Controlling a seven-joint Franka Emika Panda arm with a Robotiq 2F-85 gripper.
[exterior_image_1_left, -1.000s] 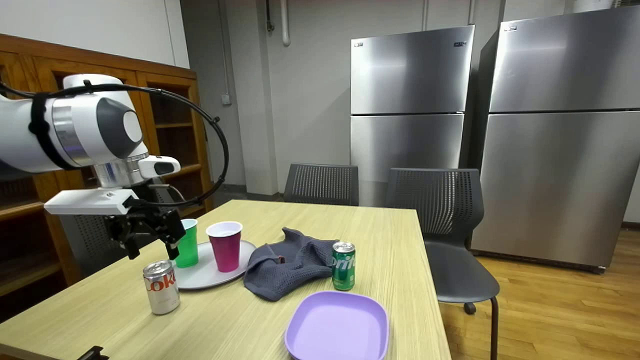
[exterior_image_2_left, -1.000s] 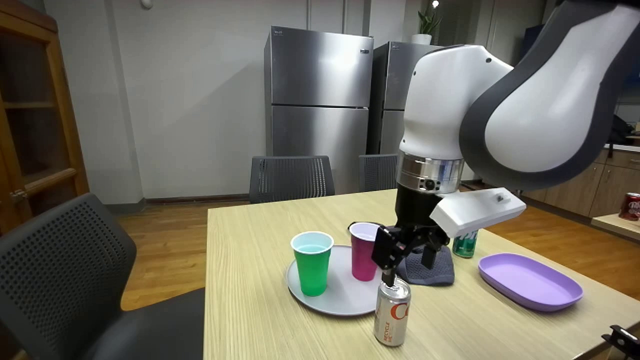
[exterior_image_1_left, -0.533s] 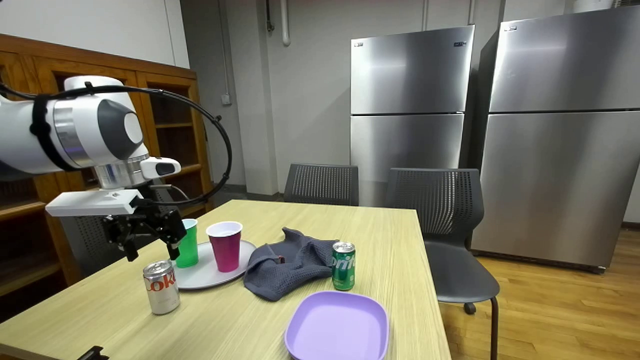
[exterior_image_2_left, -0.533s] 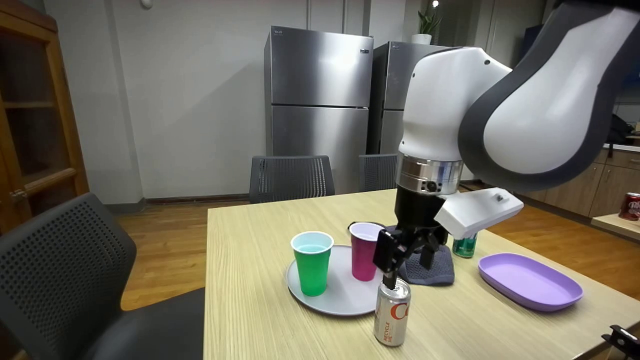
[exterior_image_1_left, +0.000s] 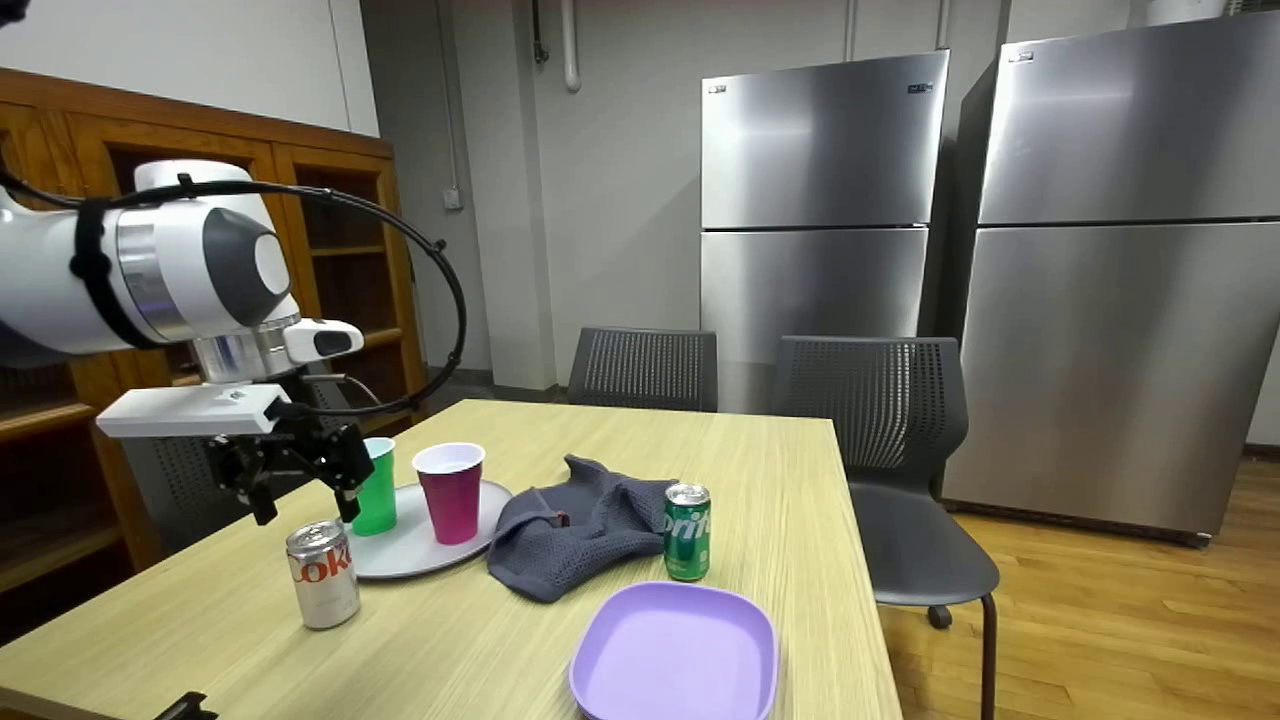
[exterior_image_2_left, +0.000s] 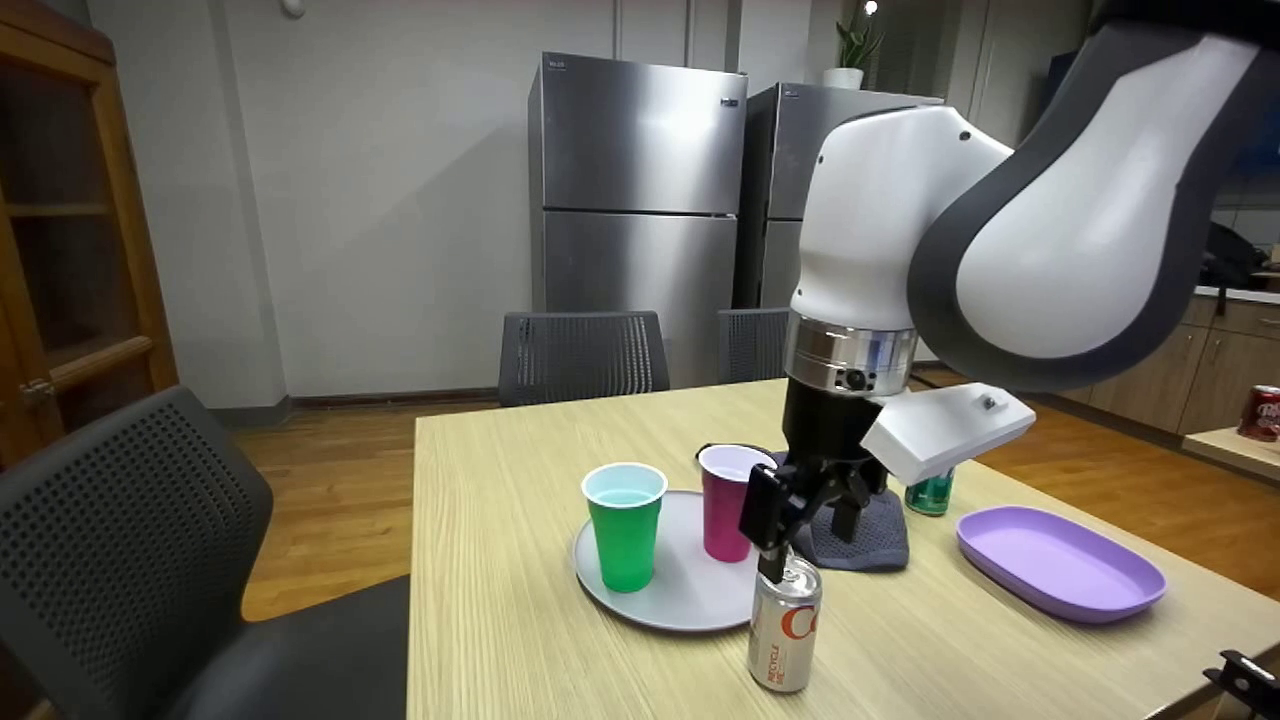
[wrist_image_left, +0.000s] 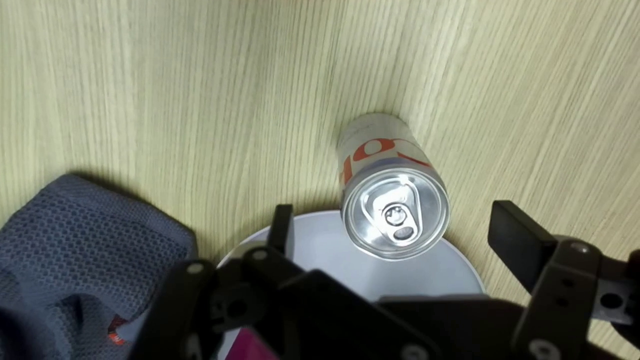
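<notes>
A silver Coke can (exterior_image_1_left: 323, 577) stands upright on the table, also in an exterior view (exterior_image_2_left: 785, 630) and in the wrist view (wrist_image_left: 395, 212). My gripper (exterior_image_1_left: 306, 512) is open and empty, close above the can and toward the grey plate. In the wrist view the fingers (wrist_image_left: 392, 230) stand wide apart, one on either side of the can's top, with gaps on both sides. In an exterior view one fingertip of the gripper (exterior_image_2_left: 808, 553) overlaps the can's rim; contact cannot be told. The round grey plate (exterior_image_2_left: 680, 610) behind the can bears a green cup (exterior_image_2_left: 627, 540) and a magenta cup (exterior_image_2_left: 727, 520).
A dark grey cloth (exterior_image_1_left: 585, 530) lies beside the plate. A green Sprite can (exterior_image_1_left: 687, 535) stands by the cloth, near a purple tray (exterior_image_1_left: 675, 655). Dark chairs (exterior_image_1_left: 870, 420) stand at the table's edges. A black cable loops from the arm.
The arm and wrist have sunk slightly, shifting a little left in an exterior view. The fingers stay open, barely lower. The can, cups, plate and cloth have not moved.
</notes>
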